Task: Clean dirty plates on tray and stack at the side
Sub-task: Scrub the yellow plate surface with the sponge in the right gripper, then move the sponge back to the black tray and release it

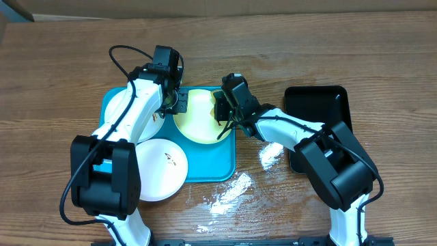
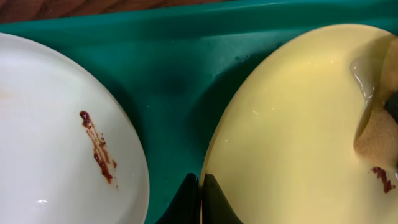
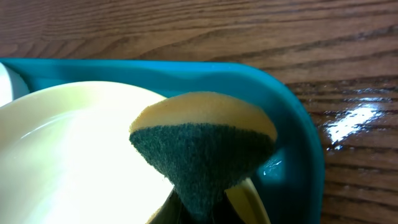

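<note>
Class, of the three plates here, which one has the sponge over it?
The pale yellow-green plate: the sponge hangs above it, while the two white plates lie further left.

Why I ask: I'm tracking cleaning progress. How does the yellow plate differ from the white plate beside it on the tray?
Colour: the yellow plate is pale yellow, the white plate plain white.
Dirt: the white plate carries a long red-brown streak. The yellow plate shows only a small speck beside the sponge.
Handling: the left claw grips the yellow plate's rim, while nothing grips the white plate.
Both sit on the turquoise tray.
</note>
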Controlling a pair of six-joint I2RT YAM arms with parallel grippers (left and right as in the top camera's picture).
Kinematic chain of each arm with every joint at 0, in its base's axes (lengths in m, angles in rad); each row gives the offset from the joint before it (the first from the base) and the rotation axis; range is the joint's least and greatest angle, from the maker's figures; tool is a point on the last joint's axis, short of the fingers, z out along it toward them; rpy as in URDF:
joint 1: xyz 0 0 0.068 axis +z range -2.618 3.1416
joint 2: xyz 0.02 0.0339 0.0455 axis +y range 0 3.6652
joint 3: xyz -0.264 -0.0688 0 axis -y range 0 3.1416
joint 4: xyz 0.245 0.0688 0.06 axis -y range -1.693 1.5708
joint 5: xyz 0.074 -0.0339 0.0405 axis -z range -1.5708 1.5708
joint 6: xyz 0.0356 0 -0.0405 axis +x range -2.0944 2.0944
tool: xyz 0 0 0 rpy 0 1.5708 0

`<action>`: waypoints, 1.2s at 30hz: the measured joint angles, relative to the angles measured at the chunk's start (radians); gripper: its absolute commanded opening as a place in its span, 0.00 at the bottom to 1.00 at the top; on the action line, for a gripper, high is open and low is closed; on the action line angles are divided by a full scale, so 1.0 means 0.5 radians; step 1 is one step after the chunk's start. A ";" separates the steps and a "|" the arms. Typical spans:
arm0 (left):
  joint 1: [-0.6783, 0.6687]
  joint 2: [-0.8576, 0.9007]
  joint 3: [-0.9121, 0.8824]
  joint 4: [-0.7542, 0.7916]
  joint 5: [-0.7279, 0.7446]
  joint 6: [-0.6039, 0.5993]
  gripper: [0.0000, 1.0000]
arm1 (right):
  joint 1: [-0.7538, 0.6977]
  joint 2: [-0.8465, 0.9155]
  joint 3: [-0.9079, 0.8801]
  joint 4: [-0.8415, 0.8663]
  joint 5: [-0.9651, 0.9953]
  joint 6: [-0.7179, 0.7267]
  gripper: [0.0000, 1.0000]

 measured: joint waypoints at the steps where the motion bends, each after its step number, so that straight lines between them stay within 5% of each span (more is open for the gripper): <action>1: 0.000 0.000 0.000 0.001 -0.005 0.000 0.04 | -0.002 0.000 0.000 -0.006 -0.022 0.011 0.04; 19: 0.000 0.000 0.000 0.021 -0.005 0.001 0.04 | -0.002 -0.072 0.008 -0.333 -0.262 0.275 0.04; 36: 0.000 0.000 0.000 0.046 -0.011 -0.008 0.04 | -0.131 -0.320 0.007 -0.166 -0.715 0.562 0.04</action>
